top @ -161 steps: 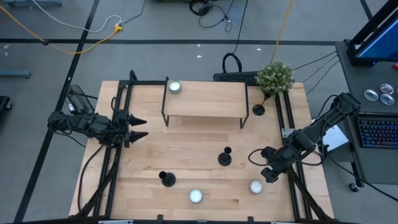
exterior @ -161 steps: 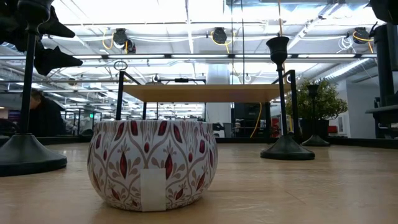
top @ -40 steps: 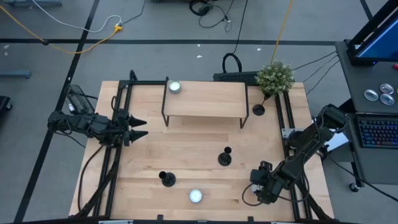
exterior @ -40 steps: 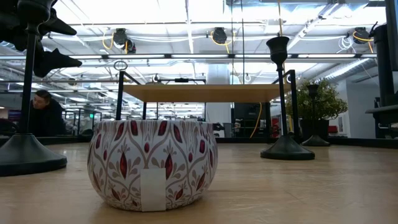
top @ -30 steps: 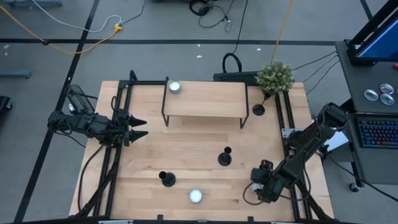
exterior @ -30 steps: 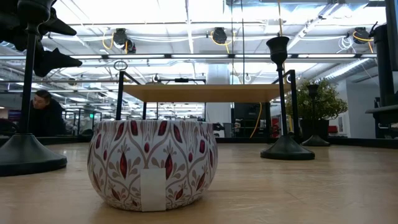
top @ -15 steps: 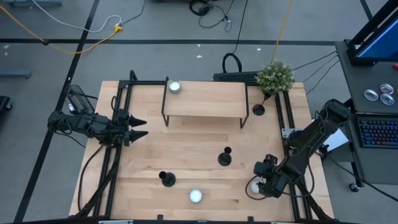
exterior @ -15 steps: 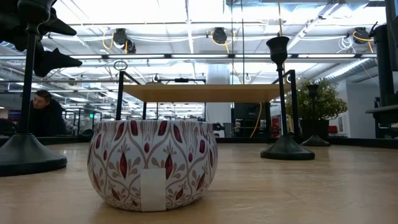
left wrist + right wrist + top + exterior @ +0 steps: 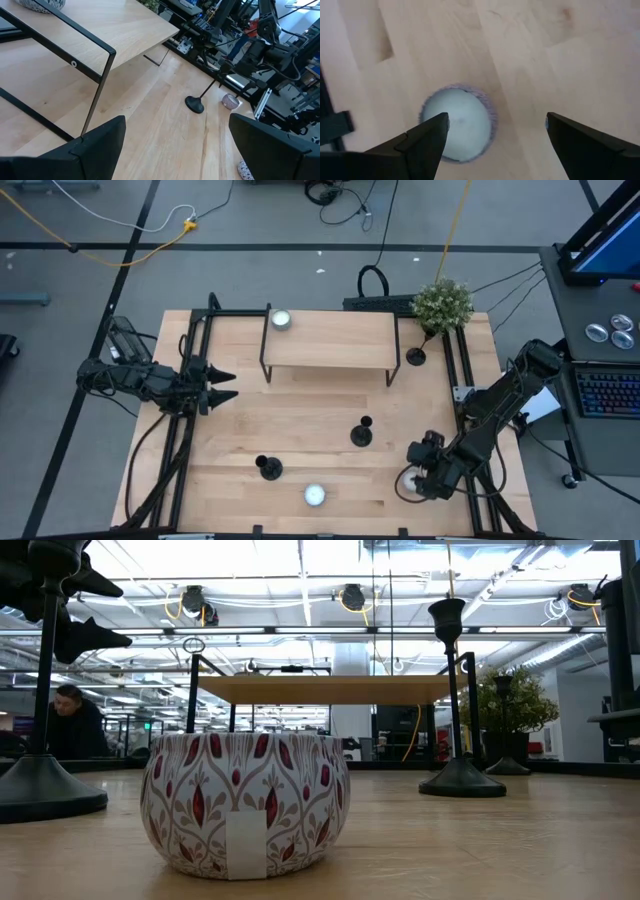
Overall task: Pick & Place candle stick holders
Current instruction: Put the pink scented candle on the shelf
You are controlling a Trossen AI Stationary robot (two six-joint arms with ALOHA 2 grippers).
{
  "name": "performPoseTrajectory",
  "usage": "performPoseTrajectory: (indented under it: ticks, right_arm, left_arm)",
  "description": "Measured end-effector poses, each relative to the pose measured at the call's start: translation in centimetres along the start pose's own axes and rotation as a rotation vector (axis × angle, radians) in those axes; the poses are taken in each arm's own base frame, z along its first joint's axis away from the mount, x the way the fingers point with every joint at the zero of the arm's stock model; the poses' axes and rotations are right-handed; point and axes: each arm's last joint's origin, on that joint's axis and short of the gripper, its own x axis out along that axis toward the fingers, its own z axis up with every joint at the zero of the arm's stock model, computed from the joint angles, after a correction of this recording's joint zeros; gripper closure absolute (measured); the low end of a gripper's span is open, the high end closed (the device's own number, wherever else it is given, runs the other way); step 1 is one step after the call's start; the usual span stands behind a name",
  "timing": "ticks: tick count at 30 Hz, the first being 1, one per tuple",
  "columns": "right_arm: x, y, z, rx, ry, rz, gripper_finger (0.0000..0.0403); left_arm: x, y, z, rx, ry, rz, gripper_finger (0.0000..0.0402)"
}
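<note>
**Right gripper poised over a candle, holders untouched**

Three matte black holders, disc bases with thin stems, stand on the table: one mid-table [image 9: 361,433], one nearer the front [image 9: 268,469], one by the plant [image 9: 416,357]. The right gripper [image 9: 412,477], jaws apart, has shifted slightly since half a second ago. Its wrist view shows the candle [image 9: 458,123] partly behind one finger. The left gripper [image 9: 224,385] waits at the left edge, jaws apart.
</note>
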Motion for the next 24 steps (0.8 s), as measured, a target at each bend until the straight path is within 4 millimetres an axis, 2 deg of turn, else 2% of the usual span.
performPoseTrajectory:
  ticks: [12, 18, 24]
  right_arm:
    - [-0.01, 0.03, 0.01, 0.008, -0.001, 0.002, 0.0074]
    - [-0.01, 0.04, 0.01, -0.154, -0.001, 0.003, 0.0074]
    - [-0.01, 0.08, -0.11, -0.171, 0.042, 0.022, 0.0074]
  left_arm:
    - [0.0, 0.0, 0.0, 0.0, 0.0, 0.0, 0.0039]
    - [0.0, 0.0, 0.0, 0.001, 0.0, 0.0, 0.0039]
    - [0.0, 0.0, 0.0, 0.001, 0.0, 0.0, 0.0039]
